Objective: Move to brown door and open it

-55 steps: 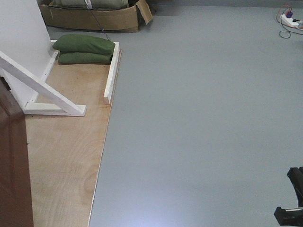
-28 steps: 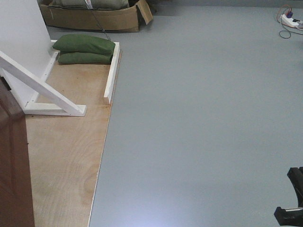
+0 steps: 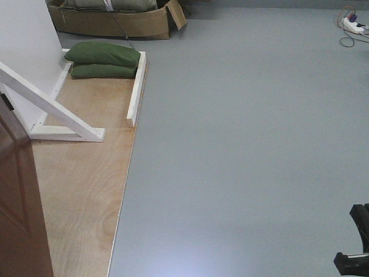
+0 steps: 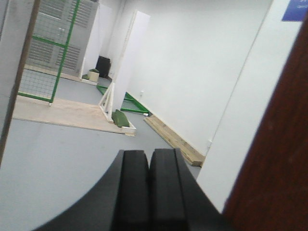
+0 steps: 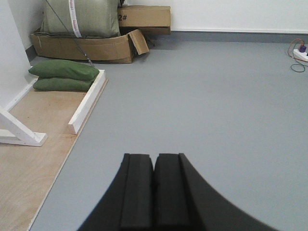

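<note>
The brown door (image 3: 20, 202) stands at the left edge of the front view, swung out over the plywood floor. Its dark brown face also fills the right edge of the left wrist view (image 4: 279, 159). My left gripper (image 4: 149, 153) is shut and empty, just left of the door. My right gripper (image 5: 154, 156) is shut and empty over the grey floor; part of that arm shows at the lower right of the front view (image 3: 354, 248). The door handle is out of view.
A white brace frame (image 3: 52, 109) and white rail (image 3: 136, 89) stand on the plywood (image 3: 81, 190). Green sandbags (image 3: 104, 57) and a cardboard box (image 3: 115, 20) lie at the back left. A power strip (image 3: 353, 24) lies at the far right. Grey floor (image 3: 242, 144) fills the middle.
The brown door takes up more of the front view's left edge than before, its edge shifted to the right. The right arm has not moved.
</note>
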